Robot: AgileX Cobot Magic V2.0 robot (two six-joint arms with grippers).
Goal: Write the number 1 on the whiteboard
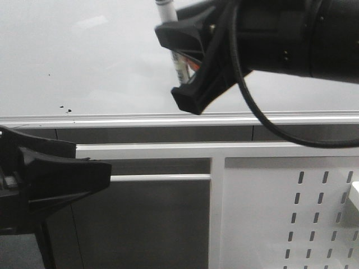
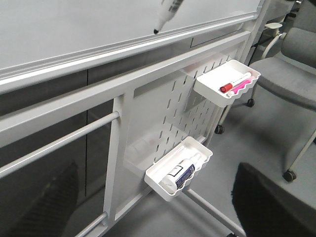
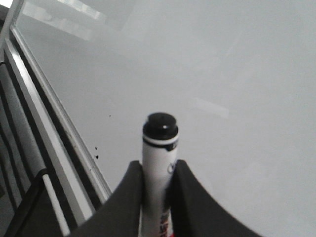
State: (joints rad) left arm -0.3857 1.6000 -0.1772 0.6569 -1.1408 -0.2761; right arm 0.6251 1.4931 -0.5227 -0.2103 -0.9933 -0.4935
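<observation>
The whiteboard is glossy white with a silver rail along its lower edge. No number 1 shows on it. My right gripper is shut on a white marker, held upright in front of the board just above the rail. In the left wrist view the marker's dark tip points down near the board; I cannot tell whether it touches. My left gripper hangs low at the left, open and holding nothing.
A few tiny black dots mark the board near the rail. Below hangs a white perforated panel with two trays: one with red and pink markers, one with a spray bottle. A grey office chair stands beside the stand.
</observation>
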